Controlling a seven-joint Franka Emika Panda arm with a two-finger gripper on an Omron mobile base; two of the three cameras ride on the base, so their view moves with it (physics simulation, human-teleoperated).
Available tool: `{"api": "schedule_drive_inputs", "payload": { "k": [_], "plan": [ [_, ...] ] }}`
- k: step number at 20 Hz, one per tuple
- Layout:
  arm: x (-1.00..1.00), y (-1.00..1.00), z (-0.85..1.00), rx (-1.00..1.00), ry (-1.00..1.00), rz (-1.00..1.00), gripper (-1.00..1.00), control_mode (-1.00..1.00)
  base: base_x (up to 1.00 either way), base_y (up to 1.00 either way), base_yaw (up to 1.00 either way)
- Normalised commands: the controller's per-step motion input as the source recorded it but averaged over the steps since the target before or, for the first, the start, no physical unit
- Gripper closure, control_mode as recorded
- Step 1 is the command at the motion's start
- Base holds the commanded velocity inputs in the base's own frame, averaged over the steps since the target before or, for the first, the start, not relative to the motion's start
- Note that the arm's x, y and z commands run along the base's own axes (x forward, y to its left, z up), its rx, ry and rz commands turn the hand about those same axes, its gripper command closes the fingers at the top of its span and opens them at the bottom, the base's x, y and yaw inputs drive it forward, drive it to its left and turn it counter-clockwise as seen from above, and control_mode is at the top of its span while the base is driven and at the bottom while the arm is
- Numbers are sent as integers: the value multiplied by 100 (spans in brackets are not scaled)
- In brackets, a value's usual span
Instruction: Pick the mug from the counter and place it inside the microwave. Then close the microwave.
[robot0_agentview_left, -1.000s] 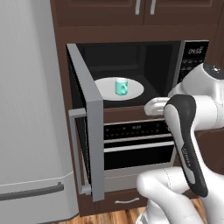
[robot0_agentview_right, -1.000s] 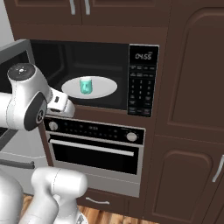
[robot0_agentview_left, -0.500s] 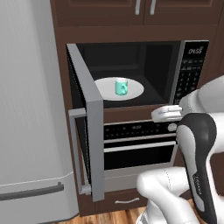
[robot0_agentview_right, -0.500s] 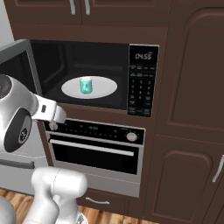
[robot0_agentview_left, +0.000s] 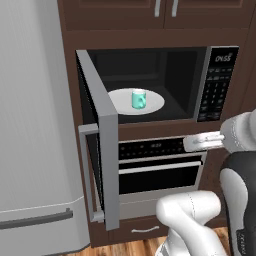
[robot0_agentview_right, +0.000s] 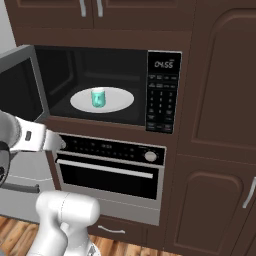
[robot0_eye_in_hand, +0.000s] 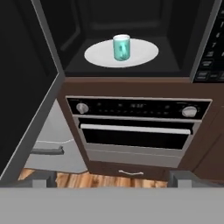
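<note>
Backing away from the microwave (robot0_agentview_right: 107, 82), our arm has dropped lower. We see the mug (robot0_eye_in_hand: 121, 47) upright on the turntable plate (robot0_eye_in_hand: 146, 52), well beyond our spread, empty fingertips (robot0_eye_in_hand: 181, 178). Swinging carelessly could miss the open door (robot0_agentview_left: 102, 150), leaving it ajar.

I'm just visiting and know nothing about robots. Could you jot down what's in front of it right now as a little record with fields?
mug: teal mug standing upright on the white turntable plate inside the microwave
microwave: microwave with its door swung wide open to the left
gripper: gripper pulled back outside the microwave, open and holding nothing, fingertips wide apart in the hand view
below the microwave: oven with its door shut
left to do: close the microwave door
</note>
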Motion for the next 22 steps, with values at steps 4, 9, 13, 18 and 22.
{"api": "schedule_drive_inputs", "payload": {
  "k": [4,9,13,18,22],
  "plan": [
    [-66,20,27,-6,-6,0,-100,-100,0,0,0],
    [-48,25,24,-7,-16,0,-100,-100,0,0,0],
    [-42,18,31,-7,-21,-2,-100,-100,0,0,0],
    [-28,20,34,-10,-23,-5,-100,-100,0,0,0],
    [-22,20,30,-10,-28,-8,-100,-100,0,0,0]
  ]
}}
